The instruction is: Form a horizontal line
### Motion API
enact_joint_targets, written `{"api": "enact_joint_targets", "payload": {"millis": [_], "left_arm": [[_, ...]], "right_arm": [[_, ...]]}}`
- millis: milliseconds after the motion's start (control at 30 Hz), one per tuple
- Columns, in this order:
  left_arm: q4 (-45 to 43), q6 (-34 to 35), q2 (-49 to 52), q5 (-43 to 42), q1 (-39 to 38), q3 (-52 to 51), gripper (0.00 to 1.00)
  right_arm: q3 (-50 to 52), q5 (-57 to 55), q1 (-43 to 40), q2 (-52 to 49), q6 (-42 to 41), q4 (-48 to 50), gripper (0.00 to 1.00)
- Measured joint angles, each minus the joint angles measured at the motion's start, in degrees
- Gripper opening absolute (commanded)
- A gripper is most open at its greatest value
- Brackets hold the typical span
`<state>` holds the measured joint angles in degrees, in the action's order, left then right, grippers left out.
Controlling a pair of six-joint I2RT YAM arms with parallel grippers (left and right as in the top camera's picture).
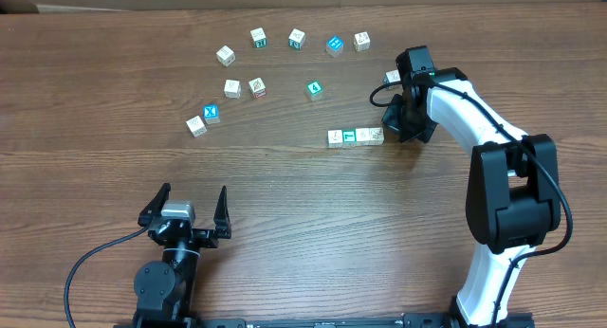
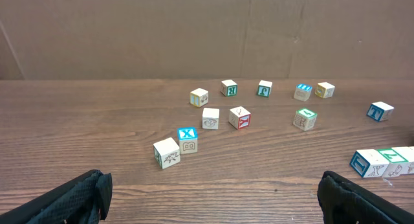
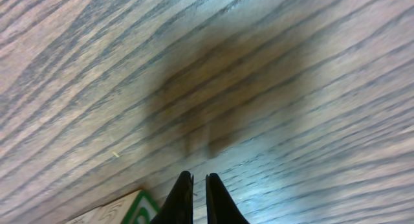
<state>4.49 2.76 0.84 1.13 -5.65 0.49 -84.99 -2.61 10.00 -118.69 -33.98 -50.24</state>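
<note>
The right end effector [image 3: 198, 180] has its two fingers almost together, with only a thin slit between them, and it holds nothing. It points down, low over the bare worktop [image 3: 272, 68]. A green-edged cube [image 3: 123, 211] shows one corner just beside it, at the lower left of the wrist view.

From overhead, this end effector stands just beside the right end of the horizontal line [image 1: 356, 136]. The line is four small cubes touching each other near the middle of the worktop, and the second from the left has a teal-green face. I cannot tell if the fingers touch the last cube.

The row looks complete, so I judge the step in hand to be the finishing one: either pressing the end straight or leaving it. The next move calls for a clean withdrawal away from the row, without dragging the end cube.

The left end effector [image 1: 193, 191] rests wide open and empty, well apart. Loose cubes [image 1: 231, 86] lie scattered behind.
</note>
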Motion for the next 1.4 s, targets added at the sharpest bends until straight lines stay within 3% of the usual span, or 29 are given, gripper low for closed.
{"api": "enact_joint_targets", "payload": {"millis": [100, 233, 400, 467, 533, 567, 1400], "left_arm": [[0.0, 0.0, 0.0, 0.0, 0.0, 0.02, 0.99], [0.0, 0.0, 0.0, 0.0, 0.0, 0.0, 0.99], [0.0, 0.0, 0.0, 0.0, 0.0, 0.02, 1.0], [0.0, 0.0, 0.0, 0.0, 0.0, 0.02, 1.0], [0.0, 0.0, 0.0, 0.0, 0.0, 0.02, 1.0], [0.0, 0.0, 0.0, 0.0, 0.0, 0.02, 0.99], [0.0, 0.0, 0.0, 0.0, 0.0, 0.02, 0.99]], "right_arm": [[0.0, -1.27, 0.0, 0.0, 1.2, -0.07, 0.13], [0.0, -3.02, 0.0, 0.0, 1.73, -0.11, 0.41], [0.0, -5.81, 0.0, 0.0, 2.67, 0.09, 0.5], [0.0, -6.86, 0.0, 0.0, 2.6, 0.13, 0.67], [0.0, -7.67, 0.0, 0.0, 2.47, 0.39, 0.98], [0.0, -8.0, 0.0, 0.0, 2.64, 0.48, 1.0], [0.0, -8.83, 0.0, 0.0, 2.71, 0.68, 1.0]]}}
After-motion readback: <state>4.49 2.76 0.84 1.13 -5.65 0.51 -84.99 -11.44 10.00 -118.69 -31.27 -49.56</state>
